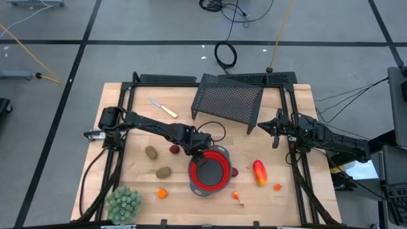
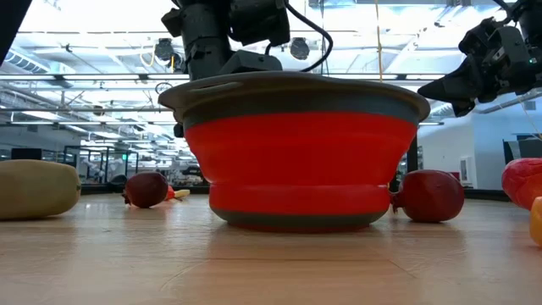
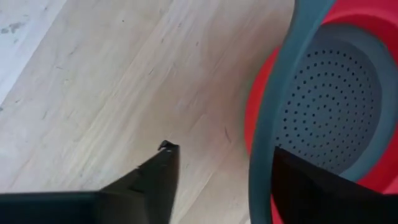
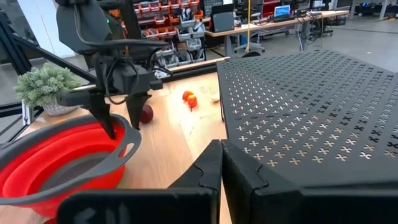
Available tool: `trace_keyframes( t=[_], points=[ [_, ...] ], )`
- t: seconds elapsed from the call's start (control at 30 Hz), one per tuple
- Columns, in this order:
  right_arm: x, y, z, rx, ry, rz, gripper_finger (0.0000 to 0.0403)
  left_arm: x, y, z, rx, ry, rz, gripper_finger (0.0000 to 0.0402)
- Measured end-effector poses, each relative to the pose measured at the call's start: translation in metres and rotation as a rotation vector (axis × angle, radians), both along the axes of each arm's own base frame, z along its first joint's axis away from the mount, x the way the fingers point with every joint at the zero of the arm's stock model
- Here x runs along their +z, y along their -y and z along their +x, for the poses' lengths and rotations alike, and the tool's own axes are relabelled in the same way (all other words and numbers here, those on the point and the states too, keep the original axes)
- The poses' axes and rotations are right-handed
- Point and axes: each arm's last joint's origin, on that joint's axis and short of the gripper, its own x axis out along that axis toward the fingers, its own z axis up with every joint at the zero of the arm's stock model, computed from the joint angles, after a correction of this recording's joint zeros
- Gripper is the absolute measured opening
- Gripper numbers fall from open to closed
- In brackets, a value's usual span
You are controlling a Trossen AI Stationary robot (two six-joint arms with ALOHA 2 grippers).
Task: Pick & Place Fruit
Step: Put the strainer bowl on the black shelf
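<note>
The fruit (image 1: 174,149) was left on the bench (image 1: 140,121) just beside the left gripper (image 1: 201,157), whose spread fingers straddled the red colander's rim (image 1: 193,172).

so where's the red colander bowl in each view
high view: red colander bowl, bottom centre, left gripper straddling its rim.
low view: centre, filling the middle.
left wrist view: right edge.
right wrist view: lower left.
Shared landmark: left gripper at the rim.
</note>
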Motion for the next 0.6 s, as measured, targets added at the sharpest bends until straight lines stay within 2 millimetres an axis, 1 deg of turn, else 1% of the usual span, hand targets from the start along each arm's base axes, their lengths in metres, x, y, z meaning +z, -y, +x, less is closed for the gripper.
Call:
trace_keyframes(
  t=[0.37,0.43,0.53,0.6],
  points=[
    [0.0,0.0,0.0,0.0,0.0,0.0,0.0004,0.0005,-0.0001,0.0,-0.031,0.007,0.027,0.0022],
    [0.0,0.0,0.0,0.0,0.0,0.0,0.0004,0.0011,-0.0001,0.0003,-0.056,0.016,0.033,0.0009],
    [0.0,0.0,0.0,0.0,0.0,0.0,0.0004,0.0009,-0.0002,-0.0002,-0.082,0.013,0.043,0.0013],
    [0.0,0.0,0.0,0.0,0.0,0.0,0.0004,0.0025,-0.0001,-0.001,-0.094,0.015,0.045,0.0008]
  ],
)
